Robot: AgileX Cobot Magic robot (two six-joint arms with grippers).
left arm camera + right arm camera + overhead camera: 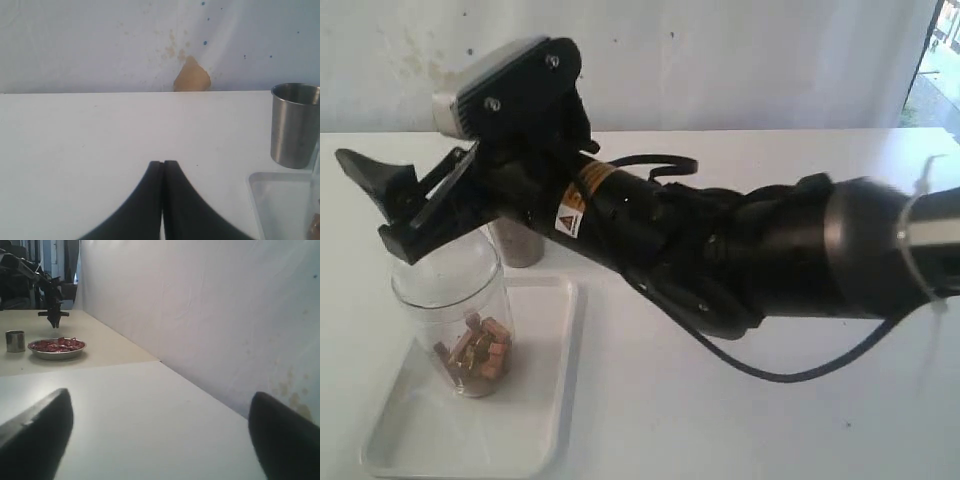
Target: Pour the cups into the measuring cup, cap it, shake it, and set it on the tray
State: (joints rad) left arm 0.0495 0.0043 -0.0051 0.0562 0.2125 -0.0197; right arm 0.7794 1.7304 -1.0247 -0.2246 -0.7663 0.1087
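The measuring cup (450, 320) stands straight up on the tray (535, 430), near the tray's far left corner. Small brown bits (475, 350) lie in its bottom. Its top looks round, like a clear cap, but the arm hides part of it, so I cannot be sure. The right claw (365, 200) has its arm stretched across from the tray's right side. It hangs over the far left corner of the tray, just above the cup's top and a little to the side. Its two fingers are spread wide and hold nothing, and they do not touch the cup. The cup's long way runs up and down, and it sits right under this claw. So I think the right claw is the nearer one. If it needs the cup, it only has to go down and close around the sides. The steel tumbler (520, 248) stands on the counter (720, 420) just past the tray's far edge, close behind the cup. The left claw (163, 165) is pressed together and holds nothing. It sits well above the counter, off the tray, and it sees the tumbler and one tray corner to one side. I cannot see the wooden cup anywhere. With the cup on the tray, the job looks almost done to me.
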